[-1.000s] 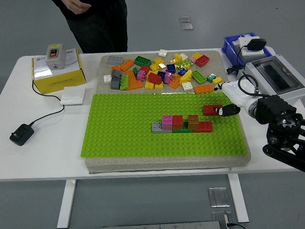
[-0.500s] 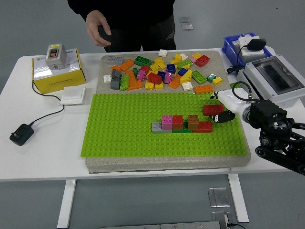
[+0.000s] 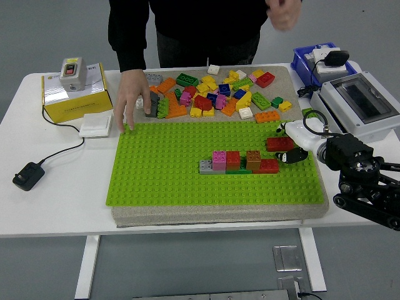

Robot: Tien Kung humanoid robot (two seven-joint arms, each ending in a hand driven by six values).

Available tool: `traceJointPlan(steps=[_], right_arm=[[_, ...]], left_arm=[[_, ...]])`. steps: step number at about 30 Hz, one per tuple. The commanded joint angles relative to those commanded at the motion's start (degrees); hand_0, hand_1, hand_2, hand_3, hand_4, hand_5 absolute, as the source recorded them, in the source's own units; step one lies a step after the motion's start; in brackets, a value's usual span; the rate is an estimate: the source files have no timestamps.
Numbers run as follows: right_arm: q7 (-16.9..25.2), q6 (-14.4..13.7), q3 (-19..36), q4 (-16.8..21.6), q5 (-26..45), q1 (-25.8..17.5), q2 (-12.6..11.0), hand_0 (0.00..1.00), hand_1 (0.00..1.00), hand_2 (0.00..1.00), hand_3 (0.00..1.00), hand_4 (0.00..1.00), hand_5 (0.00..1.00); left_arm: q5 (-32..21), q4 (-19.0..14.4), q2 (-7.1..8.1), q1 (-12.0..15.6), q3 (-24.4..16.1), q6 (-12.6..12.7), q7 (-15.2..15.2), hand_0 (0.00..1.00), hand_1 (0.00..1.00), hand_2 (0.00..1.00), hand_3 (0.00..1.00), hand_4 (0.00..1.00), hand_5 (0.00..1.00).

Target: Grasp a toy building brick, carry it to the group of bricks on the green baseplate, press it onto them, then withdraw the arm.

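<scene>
Person's hand [image 3: 133, 100] arrived, pressing studded green baseplate [image 3: 162, 175] corner.

— That right arm [image 3: 365, 181], it's all black joints and struts?
— Mostly, with a white shell at the wrist, a looped black cable, and the right hand [image 3: 292, 150] has dark fingertips.
— The person [image 3: 187, 25] wears black, long sleeves.

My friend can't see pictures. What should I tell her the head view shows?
A robot's right hand holds a red brick just right of a row of bricks on a green baseplate. Behind it lies a pile of loose colourful bricks. A person across the table rests a hand on the baseplate's far left corner.
</scene>
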Motion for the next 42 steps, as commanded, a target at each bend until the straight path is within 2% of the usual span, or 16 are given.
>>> traceJointPlan(steps=[15, 32, 42], right_arm=[[0.1, -0.6, -1.3, -1.7, 0.2, 0.3, 0.6, 0.002, 0.122, 0.7, 0.747, 0.705, 0.465], [0.5, -1.6, -2.2, -2.5, 1.1, 0.4, 0.9, 0.002, 0.111, 0.68, 0.73, 0.682, 0.462], [0.7, -2.4, -2.3, -2.6, 1.3, 0.5, 1.0, 0.002, 0.105, 0.666, 0.707, 0.624, 0.471]], left_arm=[[-0.8, 0.0, 0.04, -0.1, 0.7, 0.1, -0.4, 0.679, 0.653, 0.56, 0.61, 0.33, 0.513], [-1.0, 0.0, 0.07, -0.1, 0.9, 0.1, -0.6, 0.677, 0.653, 0.561, 0.612, 0.332, 0.52], [-1.0, 0.0, -0.07, -0.1, 1.3, 0.1, -0.7, 0.677, 0.653, 0.563, 0.617, 0.326, 0.537]])
